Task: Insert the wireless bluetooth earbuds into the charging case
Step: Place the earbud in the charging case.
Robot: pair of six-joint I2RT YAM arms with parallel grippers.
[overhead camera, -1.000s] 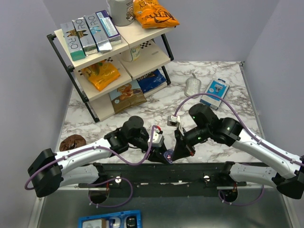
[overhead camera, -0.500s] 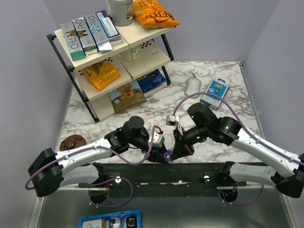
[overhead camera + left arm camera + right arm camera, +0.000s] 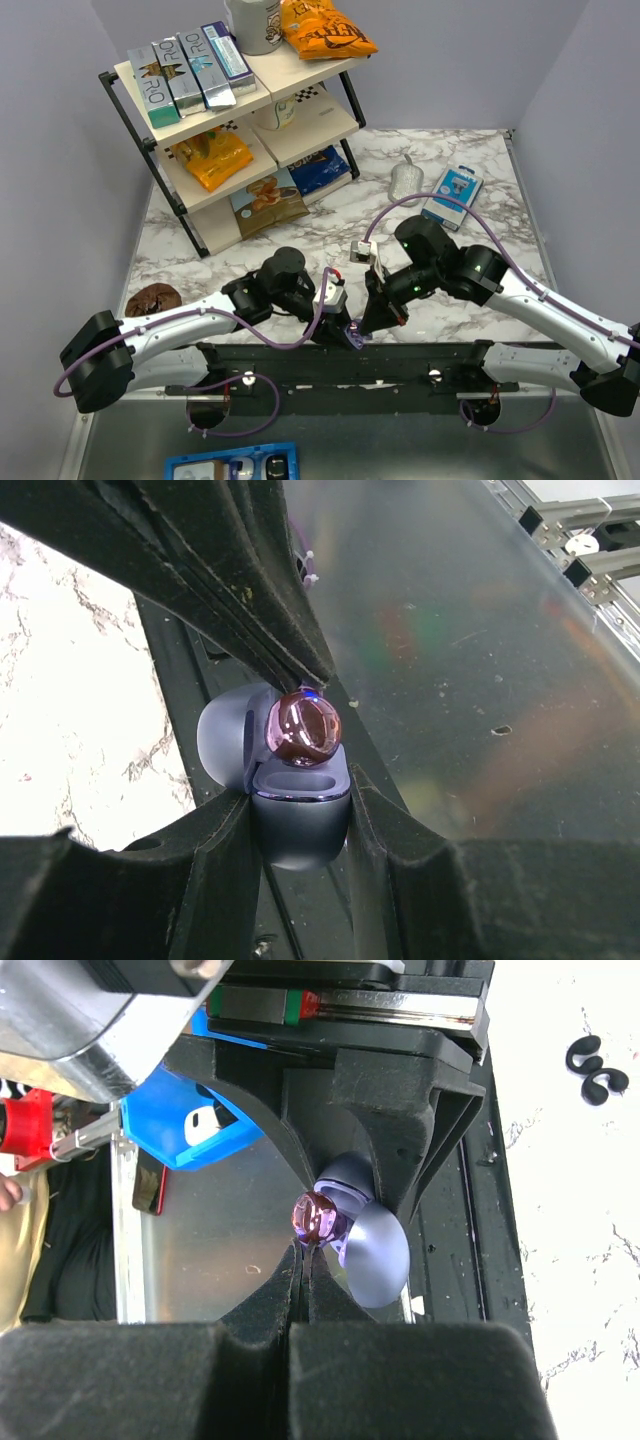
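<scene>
The charging case (image 3: 300,825), a lavender-grey shell with its lid (image 3: 378,1253) swung open, is clamped between the fingers of my left gripper (image 3: 298,820) above the black rail at the near table edge. One glossy, purple-tinted dark earbud (image 3: 303,727) rests on the case's open top, partly sunk into its socket. My right gripper (image 3: 305,1255) is shut, fingers pressed together, and their tips touch the earbud (image 3: 318,1217). From above, the two grippers (image 3: 340,322) (image 3: 368,322) meet over the case (image 3: 352,336).
A black rail frame (image 3: 350,365) runs along the near edge over a metal sheet. A blue tray (image 3: 232,465) lies below it. A snack rack (image 3: 240,120), a silver pouch (image 3: 406,180), a blue package (image 3: 452,195) and a cookie (image 3: 152,298) are on the marble table.
Both grippers have shifted slightly, the case dropping a little towards the near edge. The right fingertips stay on the earbud. Neither gripper has opened or shut.
</scene>
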